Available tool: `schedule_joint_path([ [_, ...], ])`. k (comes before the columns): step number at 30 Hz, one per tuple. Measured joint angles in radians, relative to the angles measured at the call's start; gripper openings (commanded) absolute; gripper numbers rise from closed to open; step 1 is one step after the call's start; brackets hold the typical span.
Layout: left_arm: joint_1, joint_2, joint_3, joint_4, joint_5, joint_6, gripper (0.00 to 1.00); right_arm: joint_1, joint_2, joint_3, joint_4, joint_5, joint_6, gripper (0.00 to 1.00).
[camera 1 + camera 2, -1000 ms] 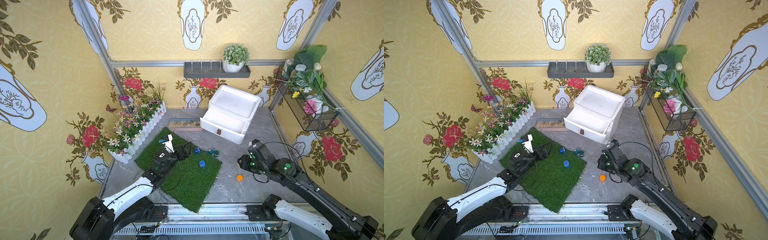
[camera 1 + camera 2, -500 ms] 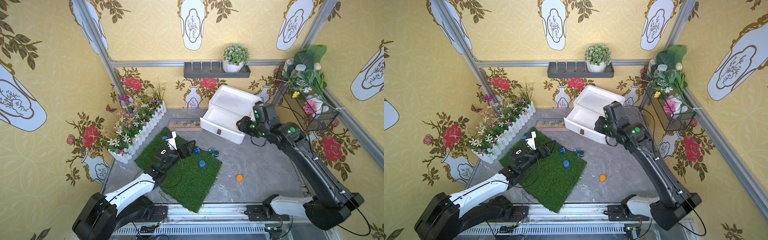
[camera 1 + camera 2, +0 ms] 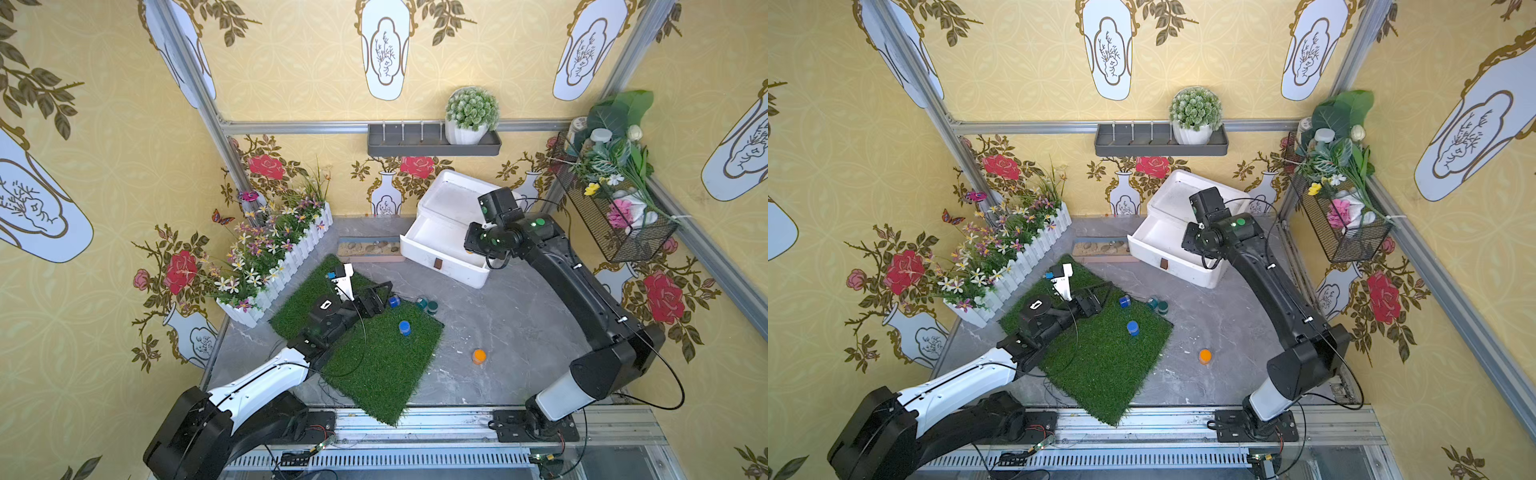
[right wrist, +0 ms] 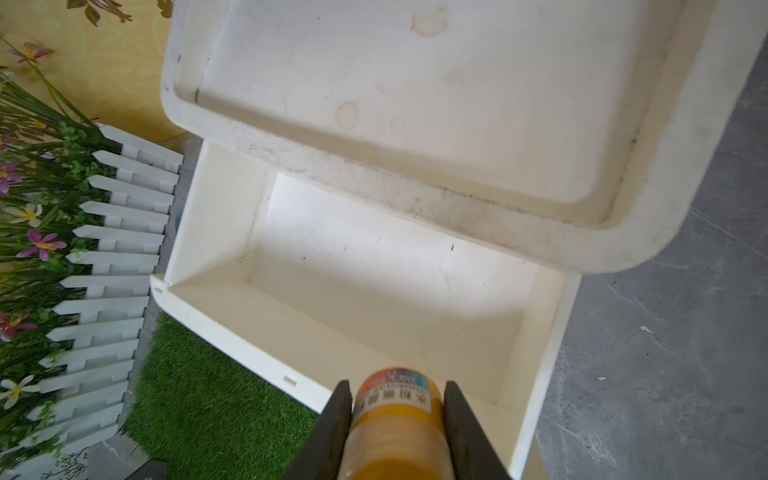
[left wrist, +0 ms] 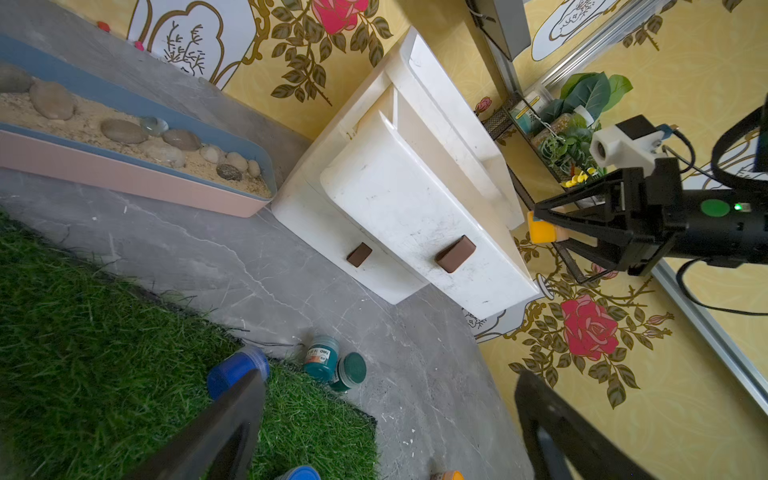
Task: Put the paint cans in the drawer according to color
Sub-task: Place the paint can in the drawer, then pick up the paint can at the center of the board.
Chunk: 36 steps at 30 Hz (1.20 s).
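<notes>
Orange can (image 4: pixel 395 419): yellow-orange body, printed label band, clamped by right jaws above open white drawer (image 4: pixel 374 291).
Left jaws: apart, empty.

Grass mat (image 3: pixel 382 365) near pebble tray (image 3: pixel 370 250)

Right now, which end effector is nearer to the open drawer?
Right. The right end effector hangs over the open drawer, gripping an orange can; the left end effector is open, held well above the grass mat.
</notes>
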State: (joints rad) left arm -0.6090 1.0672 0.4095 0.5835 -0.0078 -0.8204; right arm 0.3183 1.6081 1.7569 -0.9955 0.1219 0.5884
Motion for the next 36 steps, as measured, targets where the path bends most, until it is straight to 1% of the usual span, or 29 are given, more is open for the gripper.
schedule_joint_path([
  [2, 0.0, 0.012, 0.006, 0.0, 0.006, 0.0, 0.96, -0.005, 0.027, 0.011, -0.008, 0.014, -0.006, 0.37],
  [7, -0.006, 0.026, 0.014, 0.001, 0.02, 0.0, 0.96, -0.016, 0.09, 0.036, -0.021, 0.026, -0.014, 0.5],
  [10, -0.011, 0.03, 0.016, 0.001, 0.023, 0.0, 0.96, -0.019, 0.118, 0.064, -0.027, 0.029, -0.013, 0.56],
  [12, -0.014, 0.031, 0.016, 0.001, 0.026, 0.001, 0.95, -0.02, 0.126, 0.081, -0.027, 0.027, -0.013, 0.58],
  [16, -0.031, 0.035, 0.021, 0.0, 0.027, 0.009, 0.95, -0.019, 0.087, 0.084, -0.028, 0.009, -0.018, 0.58],
  [19, -0.07, 0.05, 0.051, -0.014, 0.03, 0.039, 0.95, -0.013, -0.01, 0.029, 0.014, -0.006, -0.033, 0.58],
  [20, -0.096, 0.065, 0.076, -0.029, 0.027, 0.061, 0.95, -0.003, -0.126, -0.083, 0.064, -0.014, -0.039, 0.58],
  [22, -0.136, 0.09, 0.111, -0.051, 0.038, 0.093, 0.95, 0.007, -0.269, -0.195, 0.074, -0.042, -0.044, 0.61],
  [23, -0.156, 0.105, 0.129, -0.065, 0.042, 0.118, 0.95, 0.012, -0.372, -0.27, 0.127, -0.047, -0.046, 0.62],
  [24, -0.183, 0.13, 0.16, -0.089, 0.034, 0.142, 0.95, 0.014, -0.477, -0.39, 0.23, -0.062, -0.05, 0.63],
  [25, -0.214, 0.166, 0.198, -0.114, 0.02, 0.174, 0.94, 0.014, -0.575, -0.506, 0.284, -0.062, -0.048, 0.63],
  [27, -0.268, 0.224, 0.261, -0.171, 0.026, 0.236, 0.94, 0.013, -0.742, -0.707, 0.288, -0.062, -0.019, 0.65],
  [29, -0.308, 0.292, 0.333, -0.232, 0.032, 0.293, 0.94, 0.012, -0.871, -0.882, 0.336, -0.039, 0.018, 0.67],
  [31, -0.341, 0.352, 0.399, -0.299, 0.026, 0.35, 0.93, 0.005, -0.971, -0.996, 0.308, 0.003, 0.072, 0.69],
  [32, -0.36, 0.39, 0.44, -0.337, 0.023, 0.373, 0.93, -0.008, -1.029, -1.056, 0.342, 0.024, 0.096, 0.69],
  [34, -0.397, 0.479, 0.523, -0.401, 0.034, 0.425, 0.91, -0.041, -1.095, -1.139, 0.325, 0.057, 0.153, 0.69],
  [36, -0.426, 0.554, 0.595, -0.49, 0.048, 0.467, 0.9, -0.089, -1.116, -1.19, 0.304, 0.074, 0.205, 0.69],
])
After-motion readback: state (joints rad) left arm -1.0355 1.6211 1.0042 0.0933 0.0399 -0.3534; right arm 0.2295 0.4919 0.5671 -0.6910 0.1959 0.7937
